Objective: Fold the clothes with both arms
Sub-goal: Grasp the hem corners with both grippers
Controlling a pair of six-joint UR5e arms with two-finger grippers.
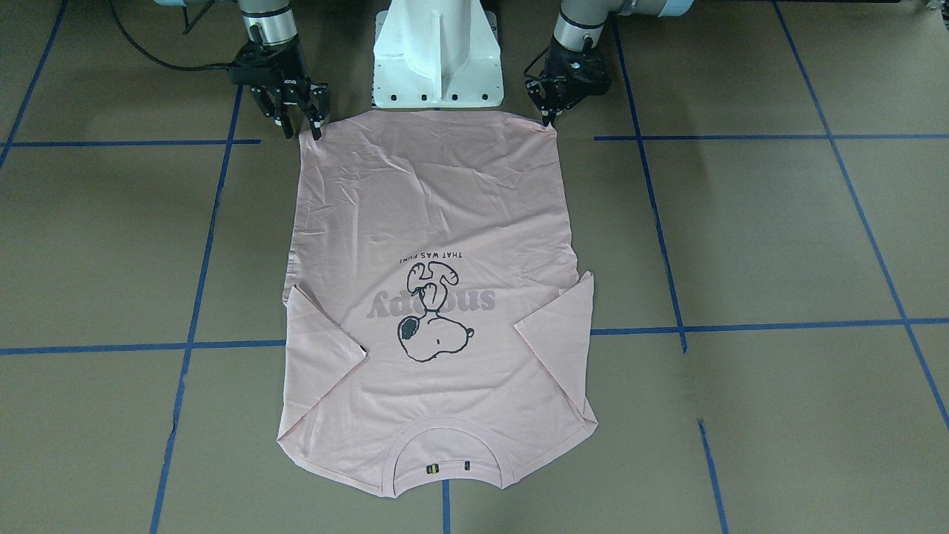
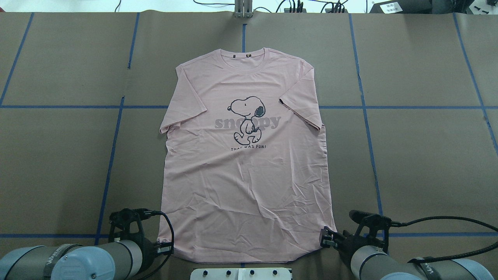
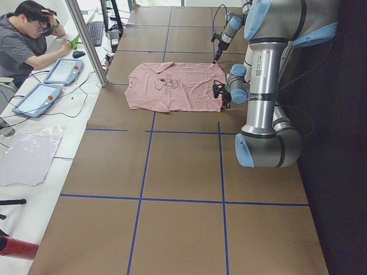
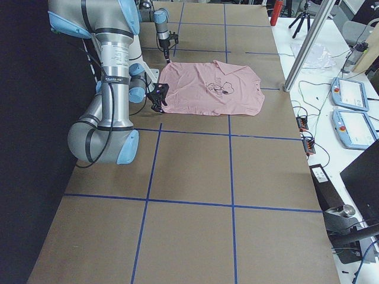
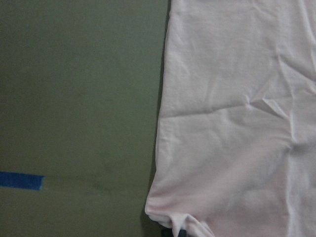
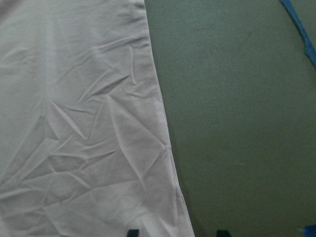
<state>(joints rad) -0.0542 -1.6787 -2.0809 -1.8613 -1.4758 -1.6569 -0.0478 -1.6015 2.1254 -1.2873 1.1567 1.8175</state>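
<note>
The pale pink T-shirt (image 1: 437, 200) lies flat and print-up on the brown table, collar away from me and hem at my base; it also shows in the overhead view (image 2: 249, 175). My left gripper (image 1: 550, 120) is down at the hem's left corner, fingers together on the cloth, which bunches in the left wrist view (image 5: 173, 224). My right gripper (image 1: 302, 133) is open at the hem's right corner. Its fingertips (image 6: 132, 232) straddle the shirt's side edge, low over the table. Both sleeves lie flat.
The white pedestal base (image 1: 437, 52) stands just behind the hem, between the arms. Blue tape lines (image 1: 741, 137) grid the brown table cover. An operator (image 3: 28, 40) sits at the far side with tablets (image 3: 63, 71) and cables.
</note>
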